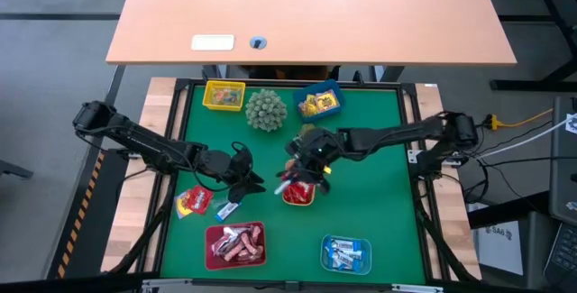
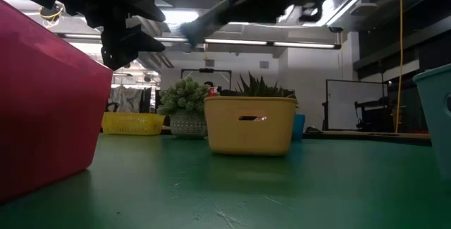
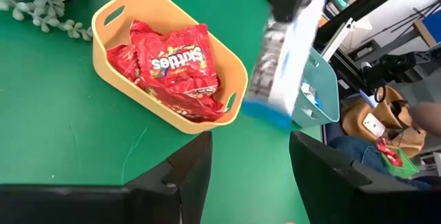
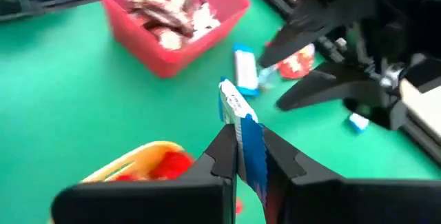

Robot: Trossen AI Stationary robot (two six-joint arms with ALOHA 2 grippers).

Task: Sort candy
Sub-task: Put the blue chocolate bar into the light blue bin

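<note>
Fingers: my right gripper is pinching a blue-white candy, left gripper is spreading wide | mid-table handoff, heading for blue tray near front edge.

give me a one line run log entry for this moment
left gripper: open, empty, mid-mat | right gripper: shut on blue-white candy, above yellow tray | stage: sorting underway
</note>
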